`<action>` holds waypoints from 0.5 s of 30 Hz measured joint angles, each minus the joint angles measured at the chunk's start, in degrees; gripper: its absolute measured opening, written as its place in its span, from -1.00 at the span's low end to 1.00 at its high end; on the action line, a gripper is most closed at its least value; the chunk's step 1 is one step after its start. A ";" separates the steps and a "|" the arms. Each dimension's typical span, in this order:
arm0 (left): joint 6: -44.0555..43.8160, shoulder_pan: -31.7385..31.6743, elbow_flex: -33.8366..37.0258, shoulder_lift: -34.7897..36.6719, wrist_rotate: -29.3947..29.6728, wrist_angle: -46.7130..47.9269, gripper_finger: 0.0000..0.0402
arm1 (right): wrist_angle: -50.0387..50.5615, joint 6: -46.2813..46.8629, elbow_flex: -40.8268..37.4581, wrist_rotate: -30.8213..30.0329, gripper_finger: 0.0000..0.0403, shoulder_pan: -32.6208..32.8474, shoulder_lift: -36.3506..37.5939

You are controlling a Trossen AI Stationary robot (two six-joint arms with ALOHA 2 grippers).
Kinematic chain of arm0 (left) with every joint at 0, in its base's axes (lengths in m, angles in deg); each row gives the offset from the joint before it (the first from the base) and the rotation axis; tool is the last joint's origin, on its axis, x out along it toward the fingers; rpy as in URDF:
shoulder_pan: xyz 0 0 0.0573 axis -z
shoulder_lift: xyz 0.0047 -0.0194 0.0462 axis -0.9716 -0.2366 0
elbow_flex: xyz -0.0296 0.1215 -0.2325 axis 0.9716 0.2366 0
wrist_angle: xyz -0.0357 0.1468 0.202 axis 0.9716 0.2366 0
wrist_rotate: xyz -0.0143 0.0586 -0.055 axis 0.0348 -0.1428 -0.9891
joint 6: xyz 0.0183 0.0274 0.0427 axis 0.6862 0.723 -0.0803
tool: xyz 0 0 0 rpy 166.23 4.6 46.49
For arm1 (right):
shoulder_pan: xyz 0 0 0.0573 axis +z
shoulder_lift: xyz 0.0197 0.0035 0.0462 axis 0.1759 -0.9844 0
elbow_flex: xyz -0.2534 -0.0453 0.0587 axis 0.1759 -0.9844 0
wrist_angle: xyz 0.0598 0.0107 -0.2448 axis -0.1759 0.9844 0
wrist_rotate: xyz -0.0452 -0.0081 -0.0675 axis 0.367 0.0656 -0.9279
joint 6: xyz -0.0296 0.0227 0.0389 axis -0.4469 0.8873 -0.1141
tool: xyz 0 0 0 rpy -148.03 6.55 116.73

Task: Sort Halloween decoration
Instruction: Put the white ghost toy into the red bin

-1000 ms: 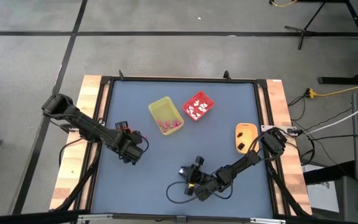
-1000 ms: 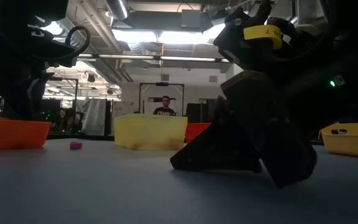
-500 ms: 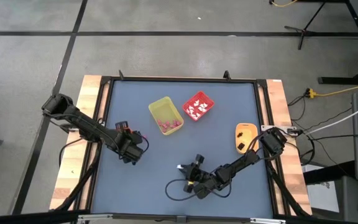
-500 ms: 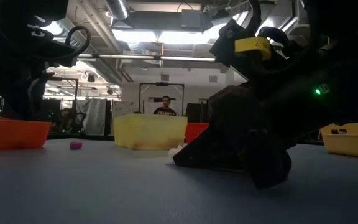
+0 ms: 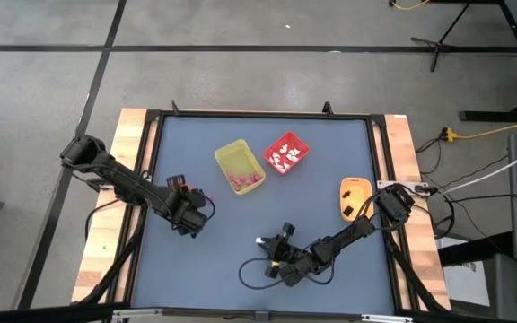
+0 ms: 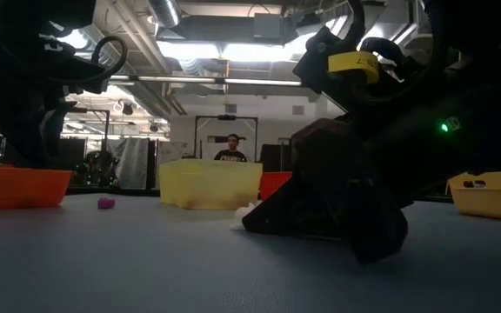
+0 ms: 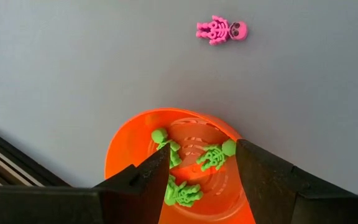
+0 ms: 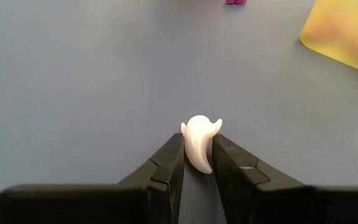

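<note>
A white ghost trinket [image 8: 201, 132] lies on the blue table [image 5: 240, 224] near its front middle, with my right gripper [image 8: 197, 144] shut on it; the ghost [image 6: 246, 211] also shows in the low view at the gripper's tip. My left gripper [image 7: 202, 155] hangs open over an orange bowl [image 7: 135, 143] holding green skeleton trinkets [image 7: 213, 155]. In the high view my left gripper [image 5: 192, 218] hides that bowl. A pink skeleton [image 7: 222, 30] lies on the table beyond the bowl. My right gripper pinches the ghost's lower body [image 8: 197, 158] between its two fingers, one on each side. The fingers slant down from the table's right side. The ghost's rounded head and arms stick out past the fingertips, and it sits low at the table's surface.
A yellow bin [image 5: 240, 167] with pink trinkets and a red bin [image 5: 286, 153] with white ones stand at the far middle. An orange-yellow tray [image 5: 354, 197] sits at the right. A person stands far behind the table in the low view.
My right gripper has drawn its fingers in onto the white ghost, which now shows at its tip in the low view, and has since kept still.
</note>
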 joint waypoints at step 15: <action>0.01 0.00 -0.01 0.00 0.00 -0.01 -0.14 | -0.16 -0.18 0.00 -1.40 -0.57 0.07 0.02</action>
